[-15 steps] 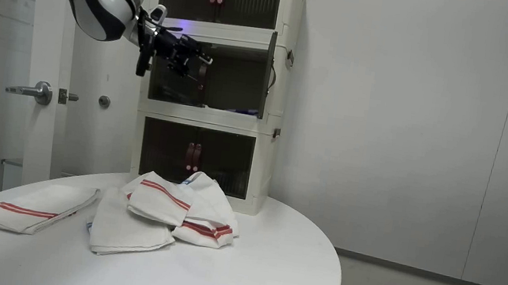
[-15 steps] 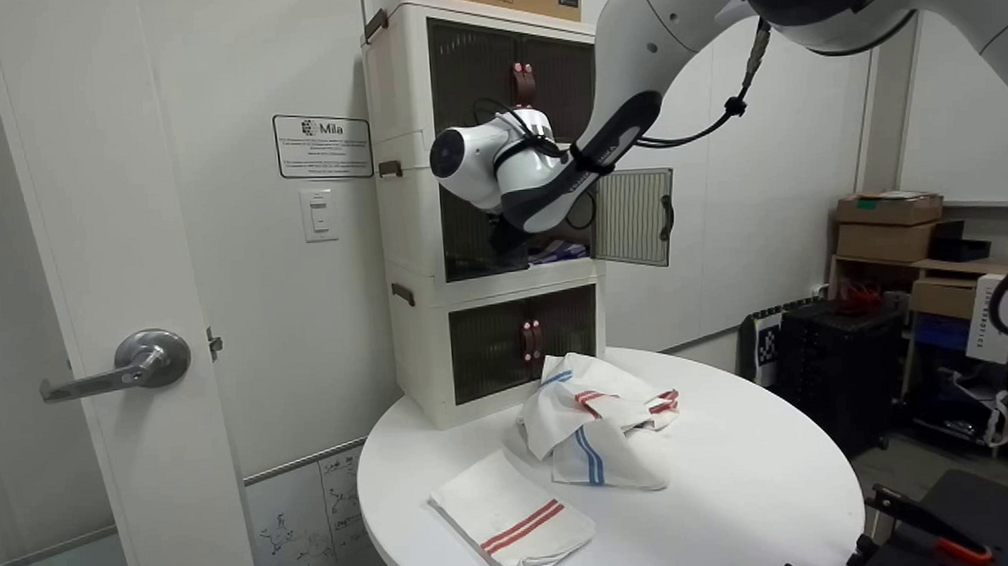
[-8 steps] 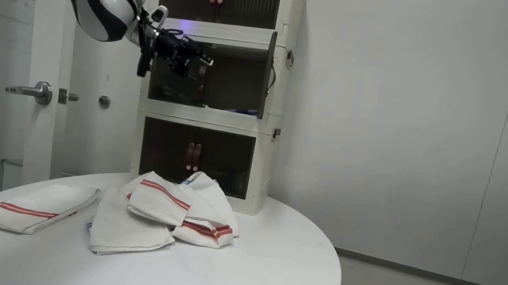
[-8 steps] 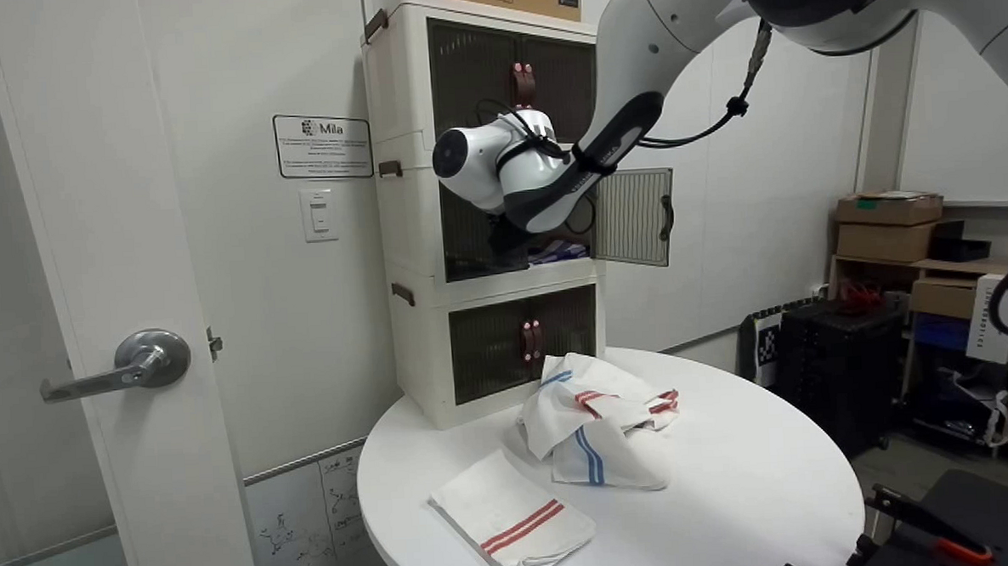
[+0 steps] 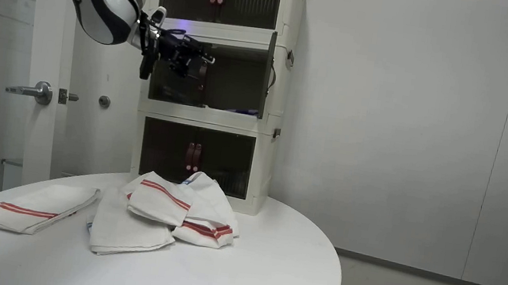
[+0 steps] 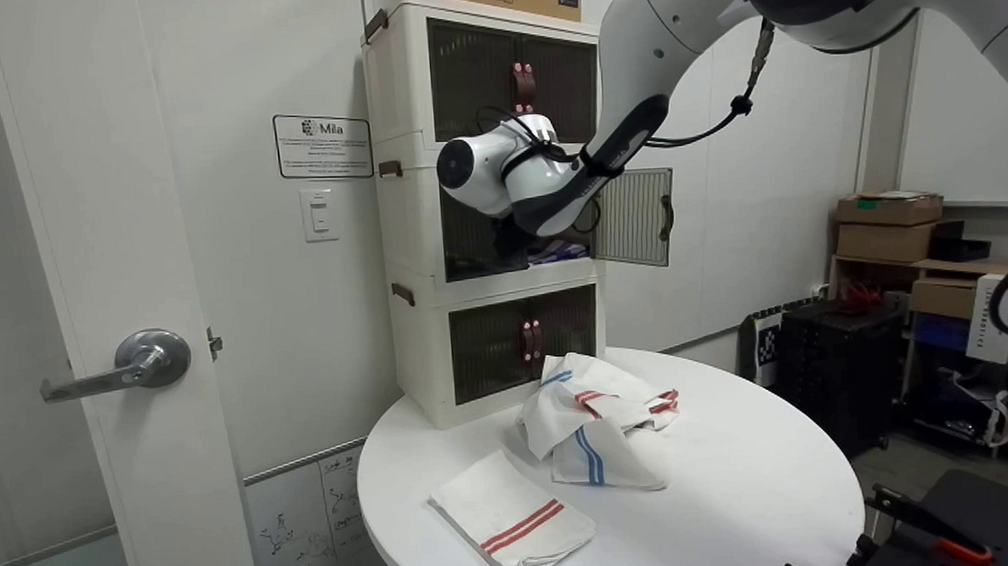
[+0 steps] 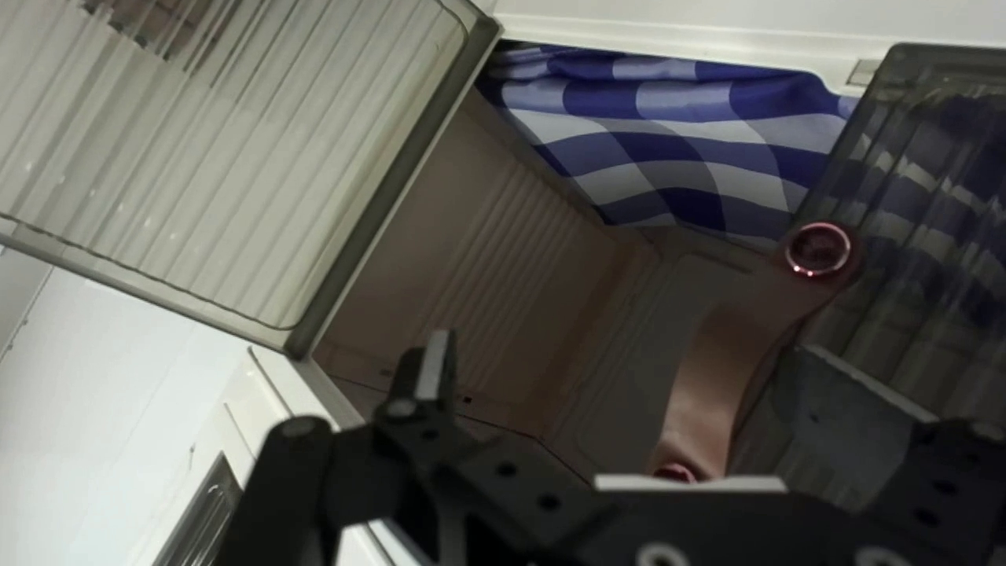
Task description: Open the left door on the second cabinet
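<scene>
Left door looks shut, right of wrist frame; other door open, upper left. Gripper spread wide, holding nothing. Likely remaining: grip handle, pull.

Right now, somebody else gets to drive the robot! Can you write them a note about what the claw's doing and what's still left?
Gripper: the black gripper is open; in the wrist view, a reddish-brown strap handle shows between its jaws. Touching or not, I can't tell.
Things: the dark see-through left door on the white-framed middle cabinet looks shut.
Done: only the ribbed, see-through right door stands open, not the one wanted.
To do: open the left door, probably by that handle.
</scene>
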`<state>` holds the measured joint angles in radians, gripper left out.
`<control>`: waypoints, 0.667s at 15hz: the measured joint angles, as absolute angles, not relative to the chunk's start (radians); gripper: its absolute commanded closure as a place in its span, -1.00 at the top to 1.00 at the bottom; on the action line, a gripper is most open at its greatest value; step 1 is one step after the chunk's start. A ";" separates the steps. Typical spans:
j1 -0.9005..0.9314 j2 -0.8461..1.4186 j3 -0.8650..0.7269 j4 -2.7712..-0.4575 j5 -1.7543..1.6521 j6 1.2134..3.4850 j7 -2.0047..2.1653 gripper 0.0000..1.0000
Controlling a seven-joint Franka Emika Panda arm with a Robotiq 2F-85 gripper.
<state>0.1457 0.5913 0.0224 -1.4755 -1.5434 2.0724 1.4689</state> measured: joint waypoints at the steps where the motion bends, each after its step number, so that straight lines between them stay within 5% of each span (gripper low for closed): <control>1: 0.145 0.587 0.021 -1.484 -1.564 2.075 1.469 1.00; 10: 0.121 0.565 0.013 -1.524 -1.638 2.120 1.471 1.00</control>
<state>0.1213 0.5647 0.0127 -1.5239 -1.6383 2.1198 1.4709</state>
